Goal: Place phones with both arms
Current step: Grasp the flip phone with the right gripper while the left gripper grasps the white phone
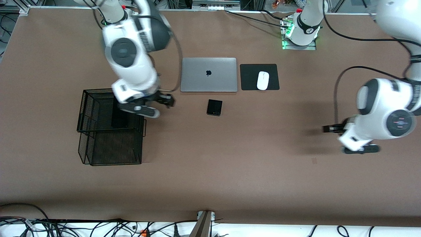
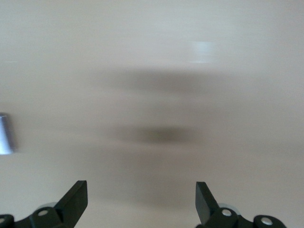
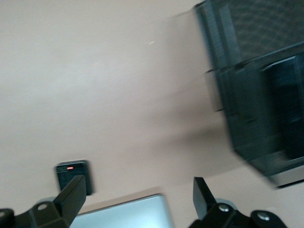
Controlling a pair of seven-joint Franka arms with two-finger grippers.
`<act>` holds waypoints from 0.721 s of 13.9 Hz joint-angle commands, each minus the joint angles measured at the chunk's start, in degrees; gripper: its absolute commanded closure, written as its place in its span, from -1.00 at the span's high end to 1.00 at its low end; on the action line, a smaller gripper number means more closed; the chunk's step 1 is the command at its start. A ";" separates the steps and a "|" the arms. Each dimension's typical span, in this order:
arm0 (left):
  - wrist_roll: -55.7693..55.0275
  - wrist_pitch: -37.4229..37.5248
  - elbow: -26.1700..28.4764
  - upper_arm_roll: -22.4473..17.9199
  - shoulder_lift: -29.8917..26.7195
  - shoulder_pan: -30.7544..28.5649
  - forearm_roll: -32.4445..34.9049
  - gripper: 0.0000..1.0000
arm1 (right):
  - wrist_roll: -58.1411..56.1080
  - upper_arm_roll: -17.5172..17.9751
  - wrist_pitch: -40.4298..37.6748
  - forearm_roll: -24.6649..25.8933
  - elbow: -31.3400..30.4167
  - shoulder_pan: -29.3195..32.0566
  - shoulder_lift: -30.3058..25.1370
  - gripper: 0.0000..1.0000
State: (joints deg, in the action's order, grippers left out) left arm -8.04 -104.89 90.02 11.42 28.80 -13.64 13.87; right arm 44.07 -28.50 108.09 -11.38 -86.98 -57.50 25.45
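While both grippers empty, status:
done: possibly one long phone (image 1: 119, 115) in mesh basket (image 1: 98, 158)
left: small black phone (image 1: 214, 107) on table centre
right gripper (image 1: 163, 104): apart, at basket edge
left gripper (image 1: 332, 129): apart, over bare table

**Where everything sits on the bench**

The laptop (image 1: 208, 74) lies closed near the middle of the bench (image 1: 230, 158), toward the arms' bases. Beside it, toward the left arm's end, is the mouse pad (image 1: 259, 77) with the mouse (image 1: 262, 80) on it. The small squarish phone (image 1: 214, 107) lies just nearer the front camera than the laptop, apart from it. Toward the right arm's end stands the mesh basket (image 1: 110, 128), well apart from the phone; a long flat slab (image 1: 119, 115) lies inside its compartment closest to the bases. The right gripper (image 1: 157, 104) hangs over the bench between basket and phone, beside the basket's rim. The left gripper (image 1: 332, 129) hangs over bare bench toward the left arm's end.
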 commanded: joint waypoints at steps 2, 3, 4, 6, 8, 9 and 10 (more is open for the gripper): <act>12.74 -10.65 5.68 1.32 -0.94 -12.87 3.62 1.00 | 10.05 -0.95 -0.34 -5.13 12.08 -4.81 12.14 1.00; 16.09 -14.08 7.18 1.32 -0.42 -16.13 3.62 1.00 | 11.55 -0.42 1.49 -7.06 12.53 -5.77 14.16 1.00; 20.13 -17.86 8.58 1.41 0.28 -19.46 3.54 1.00 | 12.61 0.54 3.86 -7.86 12.45 -6.04 15.66 1.00; 27.52 -25.51 10.00 1.93 3.09 -25.88 2.57 1.00 | 13.15 2.47 8.25 -7.96 12.19 -6.05 18.74 1.00; 29.56 -26.86 10.27 2.20 4.85 -29.15 2.57 1.00 | 16.29 3.79 12.82 -7.96 12.19 -6.05 21.82 1.00; 31.05 -27.56 10.27 2.20 5.90 -30.91 2.57 1.00 | 17.18 4.58 14.41 -7.87 12.19 -6.05 23.05 1.00; 32.20 -29.57 10.27 2.29 7.13 -32.14 2.57 1.00 | 16.93 4.77 15.47 -7.96 12.19 -6.05 23.84 1.00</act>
State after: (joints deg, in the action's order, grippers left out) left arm 21.77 -132.20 100.19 12.28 34.64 -43.52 16.14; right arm 59.76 -24.53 122.06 -18.27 -76.80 -64.08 47.12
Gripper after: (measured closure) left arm 0.000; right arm 0.000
